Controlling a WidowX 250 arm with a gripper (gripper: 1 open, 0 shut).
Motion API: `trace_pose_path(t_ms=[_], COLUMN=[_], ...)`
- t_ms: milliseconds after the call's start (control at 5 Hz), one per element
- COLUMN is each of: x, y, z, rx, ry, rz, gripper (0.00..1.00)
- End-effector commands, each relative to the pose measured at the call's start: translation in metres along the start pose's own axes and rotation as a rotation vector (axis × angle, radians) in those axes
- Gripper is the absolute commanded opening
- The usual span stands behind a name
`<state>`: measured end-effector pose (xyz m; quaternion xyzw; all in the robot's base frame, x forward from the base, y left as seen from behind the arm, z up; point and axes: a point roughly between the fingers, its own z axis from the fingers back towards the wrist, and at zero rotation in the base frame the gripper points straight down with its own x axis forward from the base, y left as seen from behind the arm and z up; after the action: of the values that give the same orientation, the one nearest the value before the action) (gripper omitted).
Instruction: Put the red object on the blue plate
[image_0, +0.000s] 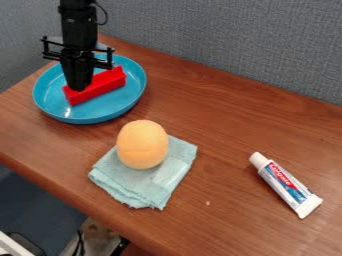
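The red object (107, 83), a bright red block, lies flat inside the blue plate (51, 104) at the back left of the wooden table. My black gripper (79, 82) hangs upright over the plate at the block's left end. Its fingers are pressed together, so it is shut, and nothing shows between them. The block rests on the dish and its left part is partly covered by the fingers.
An orange ball (142, 144) sits on a pale teal folded cloth (134, 180) near the table's front edge. A white toothpaste tube (286, 184) lies at the right. A grey wall runs behind the table.
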<state>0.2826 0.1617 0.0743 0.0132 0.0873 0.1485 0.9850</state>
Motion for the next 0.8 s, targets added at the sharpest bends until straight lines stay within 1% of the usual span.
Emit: trace_pose_path(t_ms=[0, 200, 400, 600], x=[-0.0012, -0.0025, -0.0038, -0.0050], y=[0.0036, 0.0033, 0.0032, 0.0032], z=[0.0286, 0.0304, 0.0334, 0.0366], rx=[0.012, 0.010, 0.007, 0.005], ry=[-0.082, -0.079, -0.081, -0.084], rz=[0.010, 0.007, 0.007, 0.009], gripper=[1.00, 1.00, 0.00, 0.00])
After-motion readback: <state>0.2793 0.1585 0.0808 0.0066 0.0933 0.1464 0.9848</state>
